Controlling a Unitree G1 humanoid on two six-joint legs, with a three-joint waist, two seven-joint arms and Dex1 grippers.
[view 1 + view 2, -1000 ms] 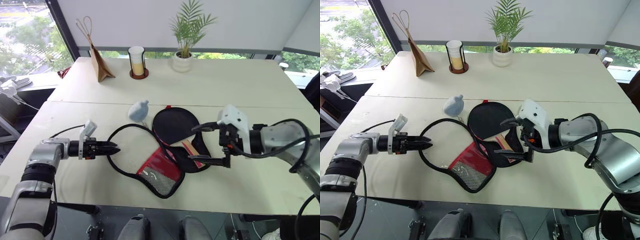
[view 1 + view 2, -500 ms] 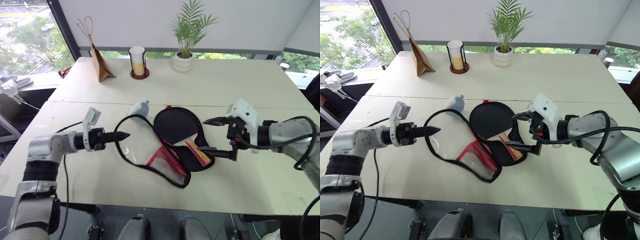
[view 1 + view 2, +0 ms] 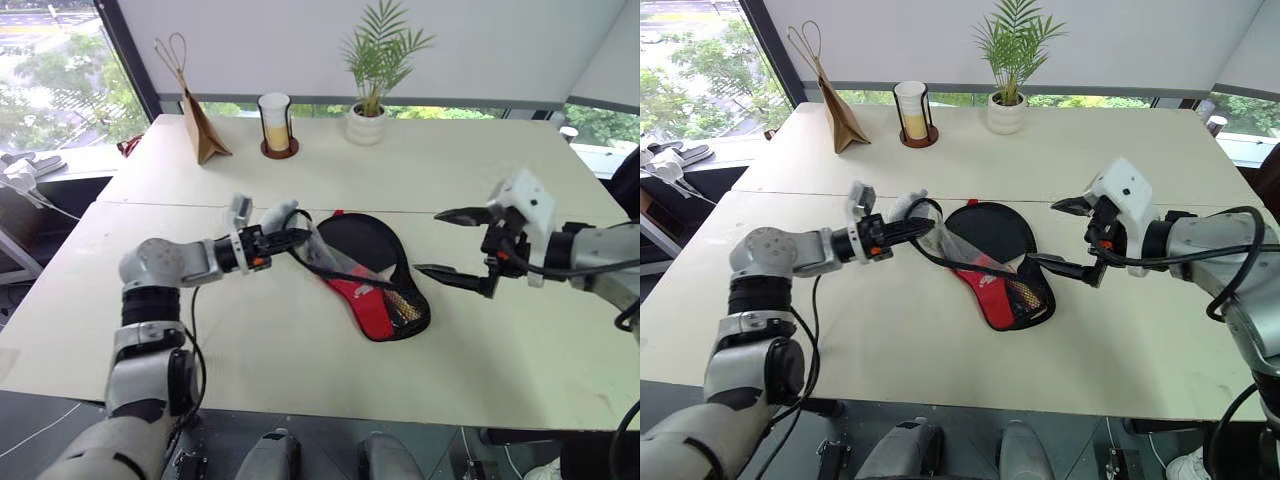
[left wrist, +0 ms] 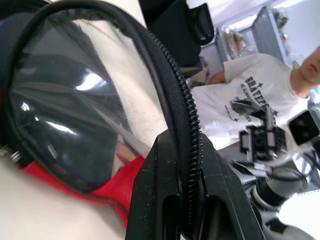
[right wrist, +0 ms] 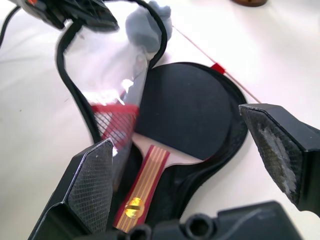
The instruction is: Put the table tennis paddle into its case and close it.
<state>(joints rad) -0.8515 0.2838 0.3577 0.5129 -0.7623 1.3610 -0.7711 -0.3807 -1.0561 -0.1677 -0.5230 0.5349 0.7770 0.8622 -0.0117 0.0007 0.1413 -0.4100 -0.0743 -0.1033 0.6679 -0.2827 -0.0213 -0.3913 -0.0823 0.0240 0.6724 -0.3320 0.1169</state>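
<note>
Partly hidden: paddle (image 5: 187, 112) under case flap (image 3: 330, 262).

A: Paddle location?
B: The table tennis paddle (image 5: 185, 112) lies flat inside the open case (image 3: 1015, 300), dark round blade up, striped wooden handle toward the red section

A: Case condition?
B: Unzipped; the flap with clear panel and mesh pocket is raised by its black zipper edge, half over the paddle

Paper bag (image 3: 203, 130), cup (image 3: 274, 122), potted plant (image 3: 372, 75), plush toy (image 3: 277, 215).
</note>
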